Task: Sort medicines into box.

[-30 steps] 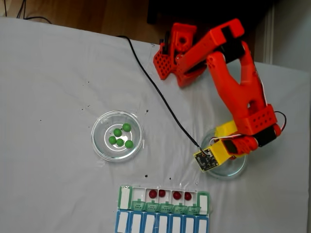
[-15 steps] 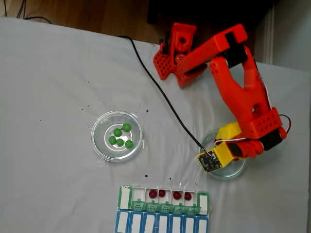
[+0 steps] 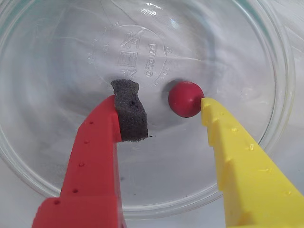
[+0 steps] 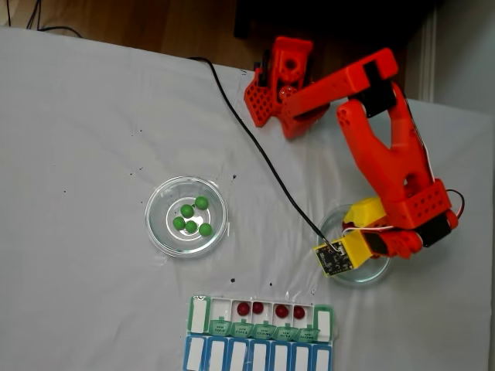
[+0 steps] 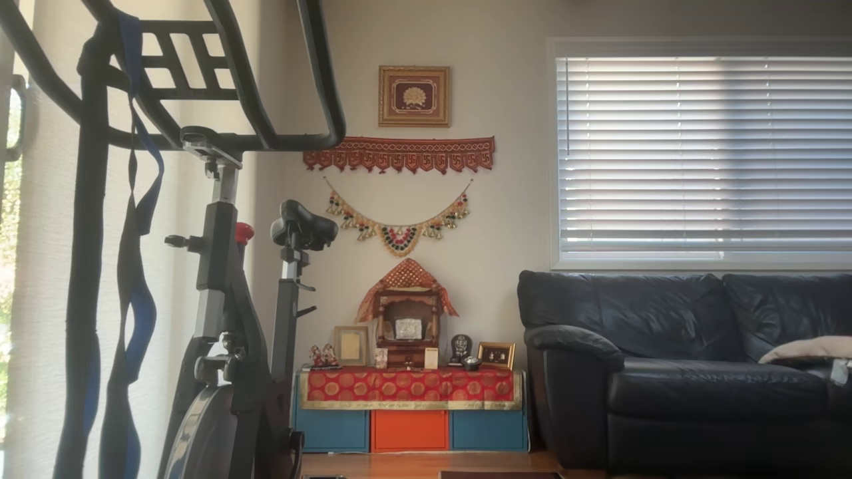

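Orange arm point(image 4: 387, 154) reaches from its base at top of the fixed view, down & right over the white table cloth point(image 4: 93, 139), elbow bent, wrist pitched down into the right-hand glass dish point(image 4: 379, 270). Left-hand glass dish point(image 4: 158, 224) sits well apart w/ five green balls point(image 4: 191, 217) clustered in its middle.

Box point(image 4: 261, 318) w/ green lids lies along the bottom edge, just above the blue-lidded row point(image 4: 255, 357), touching it. Four red balls point(image 4: 270, 309) lie in its open white compartments, approx. one each; end lids closed.

Wrist view: gripper point(image 3: 164, 102) down inside the dish, jaws parted a moderate gap, holding nothing. Red finger point(image 3: 99, 156) w/ dark foam pad point(image 3: 129, 111) on the left, yellow finger point(image 3: 242, 161) on the right. One dark red ball point(image 3: 185, 98) rests on the glass floor betw. the tips, far over to the right: touching or just shy of the yellow tip, clear of the foam pad.
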Controlling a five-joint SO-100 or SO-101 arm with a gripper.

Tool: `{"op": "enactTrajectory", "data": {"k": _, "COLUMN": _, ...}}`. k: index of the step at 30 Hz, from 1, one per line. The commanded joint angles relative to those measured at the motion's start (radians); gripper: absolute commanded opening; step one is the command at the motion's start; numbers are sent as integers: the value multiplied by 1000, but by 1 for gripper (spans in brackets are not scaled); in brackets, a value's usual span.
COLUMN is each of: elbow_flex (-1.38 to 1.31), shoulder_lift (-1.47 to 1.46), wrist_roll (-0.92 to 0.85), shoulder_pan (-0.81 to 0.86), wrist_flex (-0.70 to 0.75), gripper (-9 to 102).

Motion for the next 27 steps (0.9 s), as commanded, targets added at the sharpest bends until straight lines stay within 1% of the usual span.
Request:
{"op": "enactTrajectory", "data": {"k": 1, "elbow_flex": -58, "shoulder_lift": 38, "wrist_roll": -8, "shoulder_pan": -15, "wrist_flex": 41, "gripper": 21}}
{"op": "enactTrajectory", "data": {"k": 19, "elbow_flex": 3, "shoulder_lift": 46, "wrist_roll": -8, "shoulder_pan": -60, "wrist_flex": 18, "gripper": 19}}
{"op": "enactTrajectory", "data": {"k": 27, "elbow_flex": 5, "shoulder_lift": -43, "wrist_roll": -2, "shoulder_pan": -67, "wrist_flex": -26, "gripper": 19}}
